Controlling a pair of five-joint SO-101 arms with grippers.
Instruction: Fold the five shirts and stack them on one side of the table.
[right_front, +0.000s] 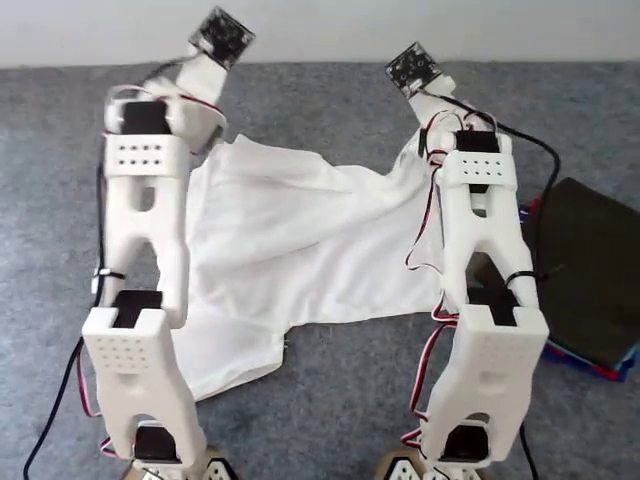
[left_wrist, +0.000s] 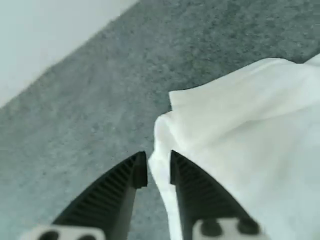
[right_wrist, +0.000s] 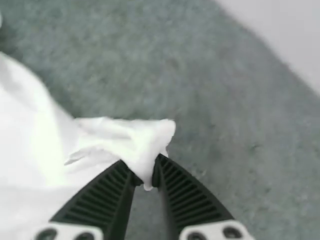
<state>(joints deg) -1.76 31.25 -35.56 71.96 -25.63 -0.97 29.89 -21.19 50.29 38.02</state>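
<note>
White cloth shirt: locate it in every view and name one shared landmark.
High view: the white cloth shirt lies spread mid-table between the two arms.
Left wrist view: its edge sits between the left gripper's fingers.
Right wrist view: a bunched corner is pinched by the right gripper.
Shared landmark: the grey felt table cover.

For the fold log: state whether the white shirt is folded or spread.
Spread: the white shirt lies open across the table; the right gripper pinches its far edge.
</note>
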